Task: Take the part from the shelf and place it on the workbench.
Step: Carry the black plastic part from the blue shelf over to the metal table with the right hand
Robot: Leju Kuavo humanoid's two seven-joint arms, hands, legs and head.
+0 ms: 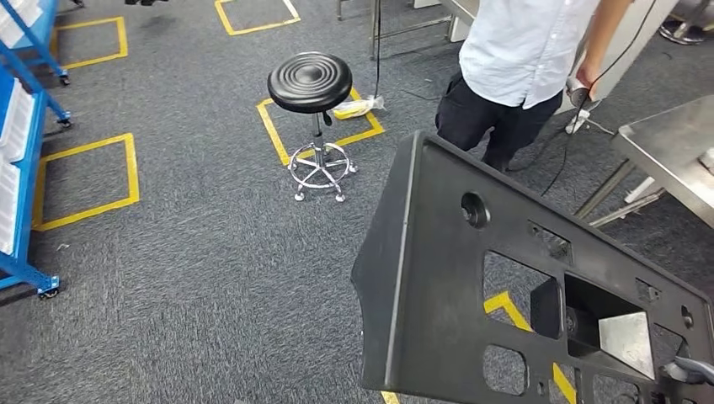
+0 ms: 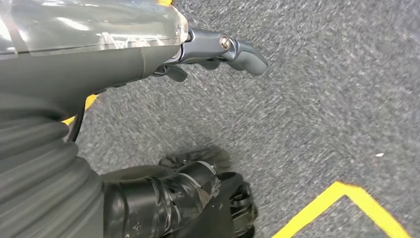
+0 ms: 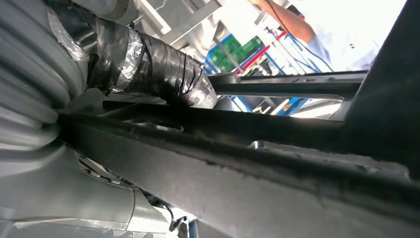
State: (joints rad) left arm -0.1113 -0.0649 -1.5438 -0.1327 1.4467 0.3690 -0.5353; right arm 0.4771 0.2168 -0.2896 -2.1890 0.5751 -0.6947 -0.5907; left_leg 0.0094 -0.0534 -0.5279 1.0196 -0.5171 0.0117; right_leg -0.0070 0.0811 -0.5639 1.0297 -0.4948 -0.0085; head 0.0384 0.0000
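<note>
Even overhead light, soft shadow under the stool (image 1: 310,82), carpet (image 2: 322,89) motion-blurred, right wrist background seemingly overexposed

Workshop floor — yellow floor markings (image 1: 84,177), blue racks (image 1: 21,151), steel workbench (image 1: 674,156)

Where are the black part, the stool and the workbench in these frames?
black part (image 1: 438,278), head view, on the flat face left of its cut-outs.
stool (image 1: 310,80), head view, on the round black seat.
workbench (image 1: 674,147), head view, on its bare steel top at the right edge.
</note>
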